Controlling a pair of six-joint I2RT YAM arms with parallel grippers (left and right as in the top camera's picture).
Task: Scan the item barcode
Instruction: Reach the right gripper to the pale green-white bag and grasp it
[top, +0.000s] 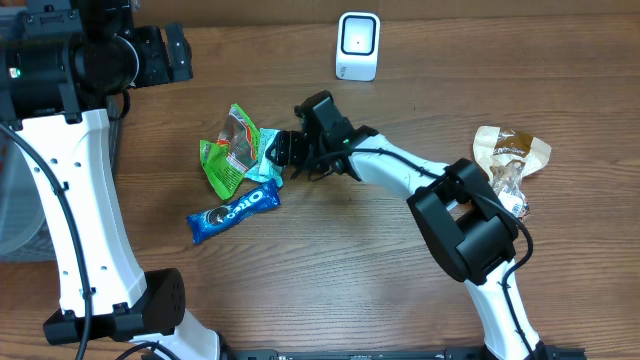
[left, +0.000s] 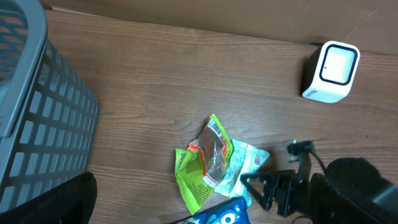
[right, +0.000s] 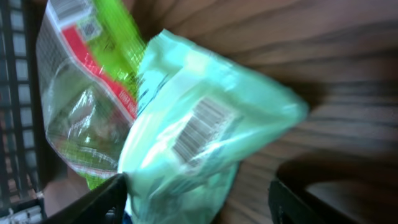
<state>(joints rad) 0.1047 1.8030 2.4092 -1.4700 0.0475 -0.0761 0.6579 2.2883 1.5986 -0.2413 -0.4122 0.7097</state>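
Right wrist: fingers (right: 87, 205) wide apart, either side of mint-green packet (right: 249, 106)

Bare table (top: 330, 290) runs along the near edge between the two arm bases, and there's a free strip between the scanner (top: 357, 45) at the far edge and the packets. Left of centre is crowded: green packet (top: 225, 160), mint packet (top: 264, 165) and Oreo pack (top: 233, 212) lie touching. The right arm (top: 395, 165) crosses the middle. The left arm (top: 85, 220) and basket (left: 37, 112) block the left edge, and a brown wrapper (top: 508, 158) lies near the right edge.
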